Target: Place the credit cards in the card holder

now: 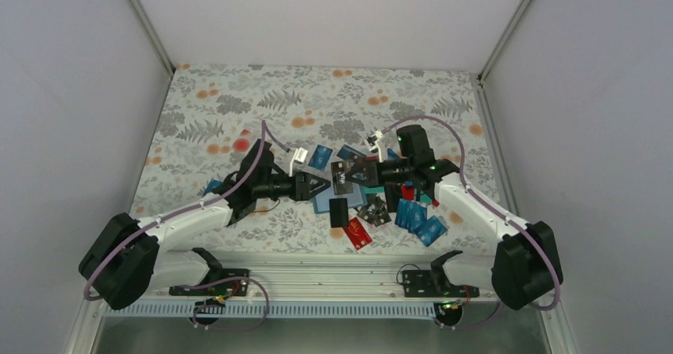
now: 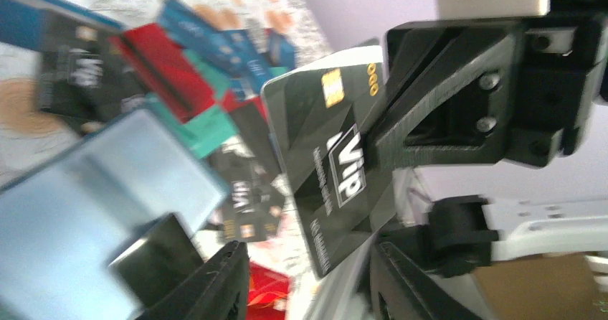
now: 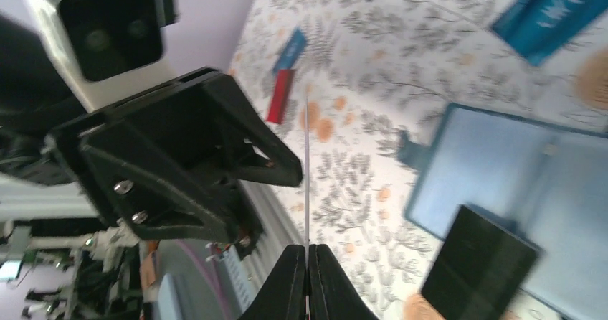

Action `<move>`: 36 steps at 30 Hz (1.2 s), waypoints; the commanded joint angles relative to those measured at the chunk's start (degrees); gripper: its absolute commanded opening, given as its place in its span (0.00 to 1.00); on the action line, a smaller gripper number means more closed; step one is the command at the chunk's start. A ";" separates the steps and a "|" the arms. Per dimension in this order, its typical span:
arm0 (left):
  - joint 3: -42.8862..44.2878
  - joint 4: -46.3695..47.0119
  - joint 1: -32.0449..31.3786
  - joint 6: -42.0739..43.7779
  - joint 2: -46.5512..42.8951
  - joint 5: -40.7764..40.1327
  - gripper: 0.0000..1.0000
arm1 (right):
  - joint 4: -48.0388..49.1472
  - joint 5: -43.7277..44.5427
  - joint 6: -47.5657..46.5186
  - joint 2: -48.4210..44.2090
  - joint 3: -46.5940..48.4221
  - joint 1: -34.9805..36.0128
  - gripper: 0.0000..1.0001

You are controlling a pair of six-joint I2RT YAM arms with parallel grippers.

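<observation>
My right gripper [image 1: 359, 172] [image 3: 307, 252] is shut on a black VIP credit card [image 1: 343, 178] [image 2: 337, 169], held roughly flat above the table; it shows as a thin line [image 3: 307, 162] in the right wrist view. My left gripper [image 1: 321, 186] [image 2: 308, 262] faces it, jaws apart on either side of the card's corner, gripping nothing. Just below them the card holder [image 1: 324, 204] [image 3: 502, 155] [image 2: 64, 212] lies open on the table, pale blue inside, with a black card [image 1: 339, 211] [image 3: 477, 262] lying on it.
Several loose blue, red and black cards [image 1: 417, 217] lie in a pile right of the holder, and a red one [image 1: 359, 232] lies nearer the front. A blue card [image 1: 320, 157] lies behind the grippers. White walls enclose the floral table [image 1: 238, 100].
</observation>
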 commanded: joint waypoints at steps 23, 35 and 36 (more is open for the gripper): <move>3.69 -17.70 -2.38 8.01 15.27 -27.34 0.58 | 8.26 13.29 -2.93 25.22 4.30 -1.72 0.04; 5.15 -16.61 -4.21 7.04 20.62 -27.62 0.41 | 12.70 12.92 -2.89 28.61 1.30 -1.72 0.04; 5.20 -16.35 -4.54 6.78 21.04 -27.69 0.41 | 12.95 12.58 -2.66 28.84 1.06 -1.72 0.04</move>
